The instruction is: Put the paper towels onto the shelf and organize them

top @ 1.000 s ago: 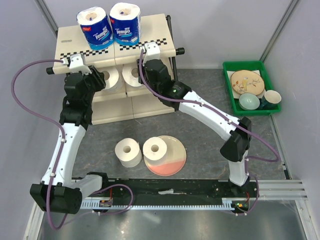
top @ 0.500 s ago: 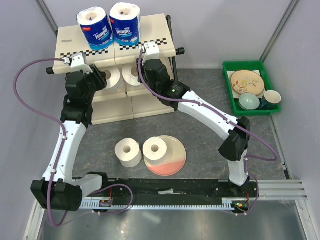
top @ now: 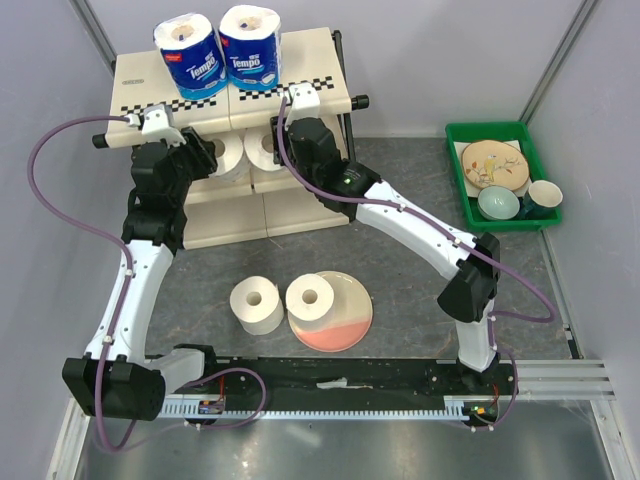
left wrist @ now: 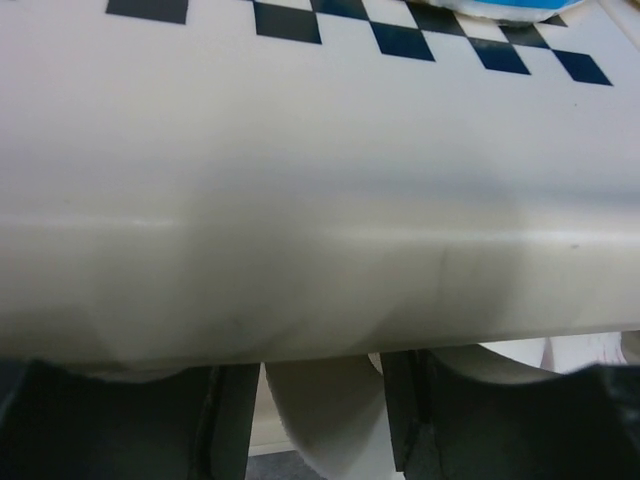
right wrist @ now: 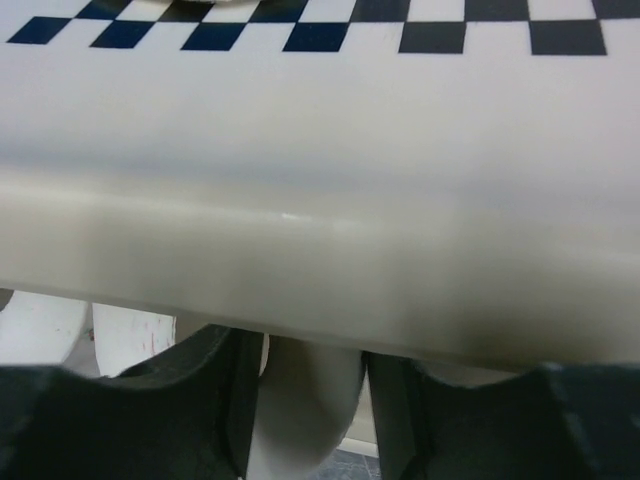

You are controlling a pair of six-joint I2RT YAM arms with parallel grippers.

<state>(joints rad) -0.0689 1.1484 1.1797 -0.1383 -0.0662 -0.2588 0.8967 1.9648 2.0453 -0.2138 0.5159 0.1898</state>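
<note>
The shelf (top: 130,75) stands at the back left. Two blue-wrapped paper towels (top: 190,55) (top: 250,45) sit on its top panel. Two unwrapped rolls (top: 230,155) (top: 262,150) lie on the middle tier. My left gripper (top: 208,155) (left wrist: 322,415) straddles the left roll's wall (left wrist: 325,400), and a sliver of gap shows at one finger (left wrist: 235,420). My right gripper (top: 283,148) (right wrist: 312,410) is opening around the other roll's wall (right wrist: 305,400). Both wrist views are filled by the top panel's edge (left wrist: 300,200) (right wrist: 320,200). Two more rolls are on the table, one bare (top: 257,303), one (top: 311,297) on a plate.
The pink-and-cream plate (top: 350,322) lies in front of the shelf at mid-table. A green tray (top: 461,180) with a plate and cups stands at the right wall. Both arms reach under the shelf's top panel, close together.
The left wrist has shifted slightly toward the shelf. Both rolls stay on the middle tier, and the right arm has hardly moved.
</note>
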